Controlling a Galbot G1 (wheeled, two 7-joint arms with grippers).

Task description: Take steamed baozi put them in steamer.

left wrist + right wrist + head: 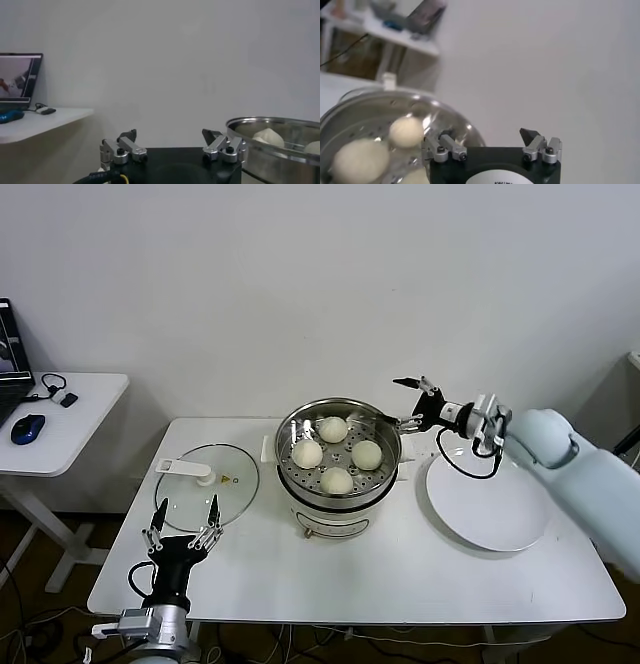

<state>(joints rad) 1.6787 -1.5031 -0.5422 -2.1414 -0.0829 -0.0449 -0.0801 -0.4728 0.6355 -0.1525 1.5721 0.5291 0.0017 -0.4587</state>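
All four steamed baozi (337,454) lay inside the steamer (339,489); placement appeared complete. The right pincer (410,404) hovered apart and empty beside the steamer rim, needing only retraction. The left pincer (182,519) idled apart near the desk (400,574) edge.

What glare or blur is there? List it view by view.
Head view: even light, bright glints on the steamer rim, a soft shadow under it. Left wrist view: dim, the steamed baozi soft-edged. Right wrist view: reflections streak the steamer wall; the background furniture is blurred.
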